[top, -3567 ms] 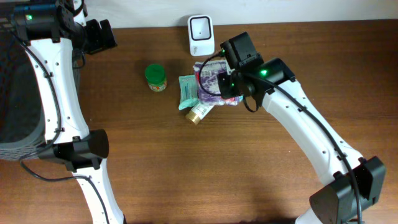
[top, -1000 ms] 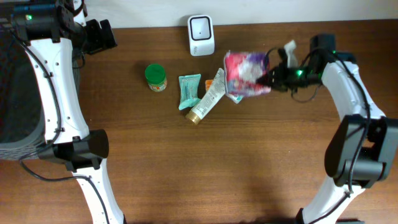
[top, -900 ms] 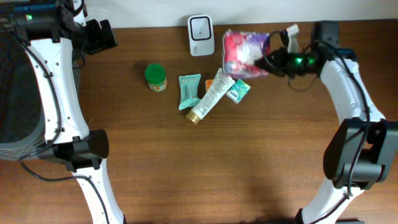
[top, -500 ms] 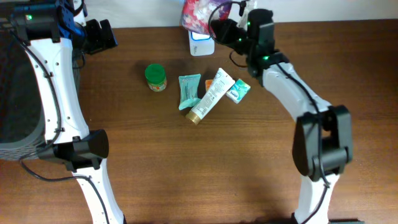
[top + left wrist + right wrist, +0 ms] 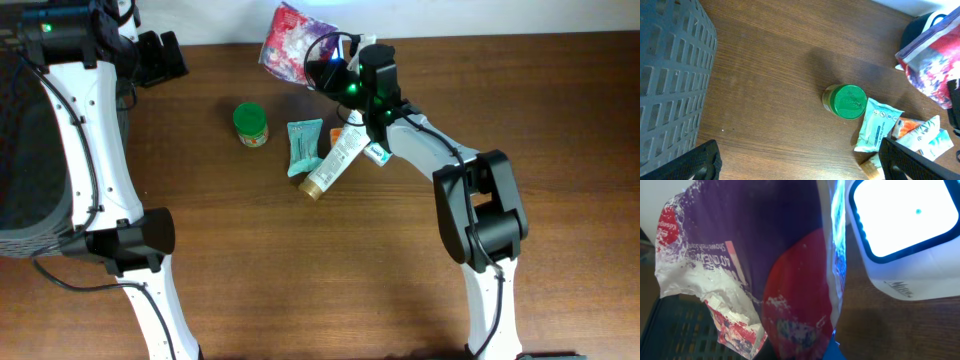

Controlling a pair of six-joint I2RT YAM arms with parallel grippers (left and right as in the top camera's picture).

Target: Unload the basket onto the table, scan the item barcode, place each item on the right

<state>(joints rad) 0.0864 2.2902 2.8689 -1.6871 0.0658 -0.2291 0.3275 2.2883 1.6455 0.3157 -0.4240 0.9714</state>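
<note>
Holding a red, purple and white bag (image 5: pixel 290 42) up off the dark wooden table (image 5: pixel 300 270), the right gripper (image 5: pixel 328 72) is clamped tight on it at the far edge, by the white wall (image 5: pixel 520 15). In the right wrist view the bag hangs just beside the glowing white scanner (image 5: pixel 900 235) (touching or not, can't tell). The left gripper (image 5: pixel 163 57) has its 2 fingers spread wide, holding nothing, near a grey basket (image 5: pixel 670 75). Lying mid-table: green-lidded jar (image 5: pixel 250 124), teal pouch (image 5: pixel 303 145), tube (image 5: pixel 335 160).

Bag (image 5: pixel 740 240) print beginning "40", rest blurred, scanner (image 5: pixel 900 240) logo illegible
</note>
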